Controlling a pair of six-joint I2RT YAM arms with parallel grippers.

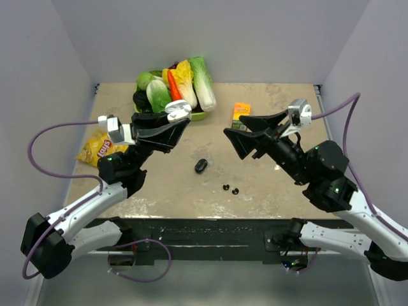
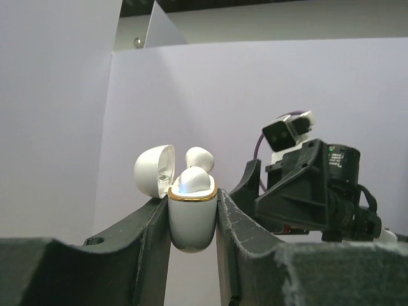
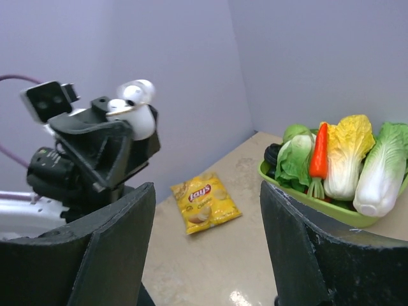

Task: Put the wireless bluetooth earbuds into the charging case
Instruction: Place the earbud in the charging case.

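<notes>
While the left claw (image 1: 181, 121) grips an open white case (image 2: 191, 223) holding white earbuds (image 2: 191, 180), the right claw (image 1: 231, 144) gapes wide, empty, opposite. Two black earbuds (image 1: 225, 187) lie below between them, vegetables (image 1: 175, 89) beyond.

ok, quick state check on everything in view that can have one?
left hand, shut on the white charging case, off the table
white charging case, upright, lid open
white earbuds, in the case, one sitting higher
right hand, open, empty
black earbuds, loose on the table
small black object, on the table, open or shut unclear
chips bag, flat on the table
green tray, full of vegetables
</notes>
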